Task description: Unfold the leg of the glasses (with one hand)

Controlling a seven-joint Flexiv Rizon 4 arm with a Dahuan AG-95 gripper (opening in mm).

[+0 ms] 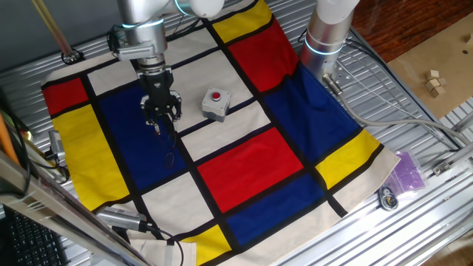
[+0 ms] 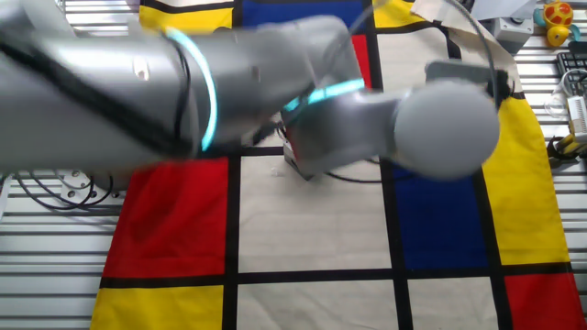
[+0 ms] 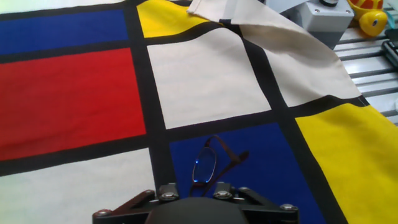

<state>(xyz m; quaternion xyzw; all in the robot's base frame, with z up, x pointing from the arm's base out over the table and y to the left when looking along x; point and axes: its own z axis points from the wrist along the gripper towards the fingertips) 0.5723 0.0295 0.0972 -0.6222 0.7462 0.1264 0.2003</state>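
Note:
The glasses [image 3: 205,165] are thin, dark and wire-framed, and stand on edge over a blue panel of the checked cloth. One oval lens glints blue. The leg [image 3: 235,162] angles out to the right of the frame. The frame's lower end runs down behind the gripper's black base [image 3: 193,208], between its two finger mounts; the fingertips are hidden there. In one fixed view my gripper [image 1: 159,127] points down over the blue panel with its fingers partly open, and a thin dark line of the glasses [image 1: 170,154] hangs just below. In the other fixed view the blurred arm [image 2: 275,82] hides the glasses.
A grey box with a red button [image 1: 216,103] sits on the white panel right of the gripper. A second arm's silver base [image 1: 325,37] stands at the back right. A purple bag [image 1: 406,171] lies off the cloth. The cloth's folded edge [image 3: 261,18] and a yellow toy [image 3: 373,22] lie ahead.

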